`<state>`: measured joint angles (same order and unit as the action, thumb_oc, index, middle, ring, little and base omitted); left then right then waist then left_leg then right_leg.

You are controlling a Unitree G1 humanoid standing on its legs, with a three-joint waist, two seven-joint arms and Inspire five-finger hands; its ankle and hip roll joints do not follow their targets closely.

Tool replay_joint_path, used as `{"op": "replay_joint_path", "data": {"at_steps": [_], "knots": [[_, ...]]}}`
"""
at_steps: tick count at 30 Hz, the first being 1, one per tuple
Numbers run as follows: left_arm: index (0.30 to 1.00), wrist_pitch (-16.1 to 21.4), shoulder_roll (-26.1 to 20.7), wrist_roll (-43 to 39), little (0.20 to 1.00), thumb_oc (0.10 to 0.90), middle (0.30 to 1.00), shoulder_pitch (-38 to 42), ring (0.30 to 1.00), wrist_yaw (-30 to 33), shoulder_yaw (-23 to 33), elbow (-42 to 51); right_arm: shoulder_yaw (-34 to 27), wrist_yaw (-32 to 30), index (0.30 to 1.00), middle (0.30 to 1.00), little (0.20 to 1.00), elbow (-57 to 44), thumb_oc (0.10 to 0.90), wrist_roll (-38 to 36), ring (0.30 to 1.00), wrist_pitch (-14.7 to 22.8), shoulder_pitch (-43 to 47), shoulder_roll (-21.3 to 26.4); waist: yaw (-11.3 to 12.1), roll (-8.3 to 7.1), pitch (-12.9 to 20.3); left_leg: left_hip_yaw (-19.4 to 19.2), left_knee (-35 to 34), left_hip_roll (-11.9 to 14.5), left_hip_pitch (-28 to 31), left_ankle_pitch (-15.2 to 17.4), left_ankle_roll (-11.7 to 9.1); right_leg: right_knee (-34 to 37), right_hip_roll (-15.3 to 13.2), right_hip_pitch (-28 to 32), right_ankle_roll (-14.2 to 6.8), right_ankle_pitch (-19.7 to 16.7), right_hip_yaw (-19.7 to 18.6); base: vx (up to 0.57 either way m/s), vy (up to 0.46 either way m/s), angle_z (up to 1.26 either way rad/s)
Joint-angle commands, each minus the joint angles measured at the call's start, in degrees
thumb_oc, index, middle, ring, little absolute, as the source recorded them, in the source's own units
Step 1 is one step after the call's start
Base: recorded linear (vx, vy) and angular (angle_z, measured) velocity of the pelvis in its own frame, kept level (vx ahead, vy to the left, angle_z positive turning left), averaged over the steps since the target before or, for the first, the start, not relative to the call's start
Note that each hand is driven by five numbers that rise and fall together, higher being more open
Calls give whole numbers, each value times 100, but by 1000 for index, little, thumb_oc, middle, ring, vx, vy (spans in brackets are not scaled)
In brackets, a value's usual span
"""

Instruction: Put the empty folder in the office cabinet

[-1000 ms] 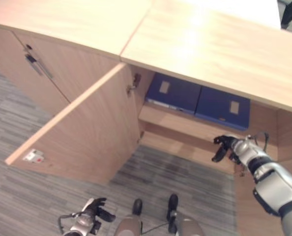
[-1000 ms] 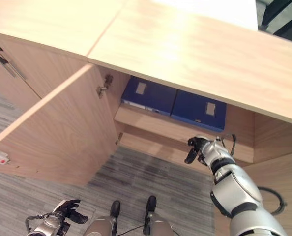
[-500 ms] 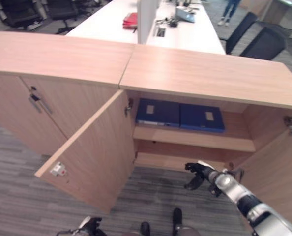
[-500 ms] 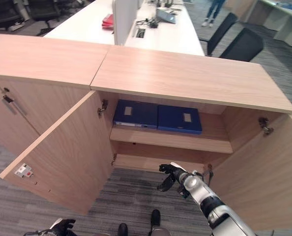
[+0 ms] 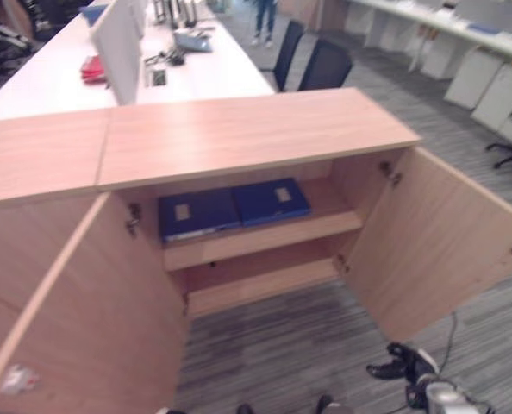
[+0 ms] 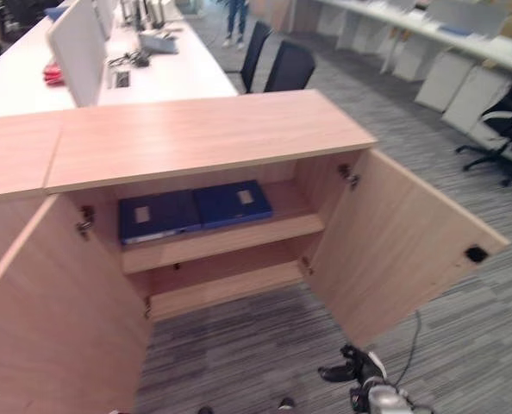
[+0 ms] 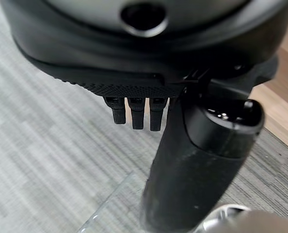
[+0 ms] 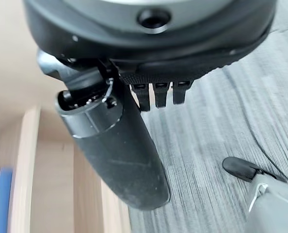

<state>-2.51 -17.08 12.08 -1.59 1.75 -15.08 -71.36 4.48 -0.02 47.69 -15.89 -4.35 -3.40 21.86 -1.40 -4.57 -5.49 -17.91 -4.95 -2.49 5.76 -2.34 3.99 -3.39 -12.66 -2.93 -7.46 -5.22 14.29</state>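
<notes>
Up on the cabinet's (image 5: 239, 138) upper shelf lie two blue folders (image 5: 230, 207), well apart from the empty, relaxed right hand (image 5: 400, 366).

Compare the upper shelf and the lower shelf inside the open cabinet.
The upper shelf carries two blue folders lying flat side by side; the lower shelf carries nothing visible. The upper shelf sits just under the cabinet top, whereas the lower shelf sits close to the carpet. Both are the same light wood and run the full width between the two open doors.
</notes>
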Motion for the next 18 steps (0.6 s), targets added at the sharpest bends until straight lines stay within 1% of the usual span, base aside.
{"op": "replay_joint_path", "data": {"at_steps": [1, 2, 3, 4, 5, 9, 13, 16, 18], "knots": [[900, 68, -107, 16, 900, 800, 900, 467, 900, 146, 185, -143, -68, -182, 900, 900, 900, 37, 800, -264, 900, 384, 479, 224, -148, 74, 107, 275, -5, -175, 148, 999, 159, -3, -307, -127, -404, -221, -125, 37, -105, -67], [900, 76, -98, -42, 900, 800, 900, 477, 900, 165, 203, -137, -72, -172, 900, 900, 900, 148, 800, -278, 900, 368, 436, 188, -150, 59, 115, 261, -5, -156, 143, 992, 141, 66, -261, -107, -402, -227, -152, -13, -168, -33], [900, 79, -85, -96, 900, 800, 900, 489, 900, 183, 198, -104, -89, -186, 900, 900, 900, 231, 800, -317, 900, 360, 418, 164, -152, 20, 121, 189, -5, -145, 74, 878, 137, 149, -230, -140, -335, -308, -148, 25, -76, -26], [900, 79, -86, -95, 900, 800, 900, 483, 900, 181, 193, -106, -89, -187, 900, 900, 900, 235, 800, -317, 900, 360, 411, 163, -151, 50, 133, 262, -5, -132, 130, 985, 126, 135, -212, -89, -396, -226, -179, -30, -117, -27], [900, 99, -55, -144, 900, 800, 900, 492, 900, 221, 173, -88, -133, -205, 900, 900, 900, 462, 800, -444, 900, 371, 393, 73, -162, 12, 155, 213, -5, -115, 54, 870, 112, 263, -162, -86, -323, -272, -169, 34, -83, -22], [900, 92, 6, -157, 900, 800, 900, 441, 900, 265, 149, -160, -193, -240, 900, 900, 900, 970, 800, -644, 900, 372, 394, -66, -160, 26, 214, 254, -5, -60, 69, 863, 67, 391, -63, 22, -293, -176, -165, 22, -82, 1], [900, 83, 22, -64, 900, 800, 900, 376, 900, 288, 165, -331, -243, -276, 900, 900, 900, 1131, 800, -725, 900, 371, 397, -123, -154, 31, 240, 284, -5, -15, 79, 858, 27, 423, -8, 85, -265, -105, -160, 24, -43, 2], [900, 75, 29, -42, 900, 800, 900, 299, 900, 322, 212, -407, -600, -506, 900, 900, 900, 1121, 800, -923, 900, 472, 411, -3, -181, 80, 248, 346, -5, 4, 75, 851, 10, 373, 14, 118, -249, -31, -164, 23, -31, 4], [900, 70, 1, -30, 900, 800, 900, 282, 900, 341, 242, -405, -829, -628, 900, 900, 900, 1085, 800, -950, 900, 506, 430, 179, -200, 101, 231, 377, -5, 13, 72, 852, 7, 276, 17, 92, -232, 15, -194, 5, -14, 5]]}}
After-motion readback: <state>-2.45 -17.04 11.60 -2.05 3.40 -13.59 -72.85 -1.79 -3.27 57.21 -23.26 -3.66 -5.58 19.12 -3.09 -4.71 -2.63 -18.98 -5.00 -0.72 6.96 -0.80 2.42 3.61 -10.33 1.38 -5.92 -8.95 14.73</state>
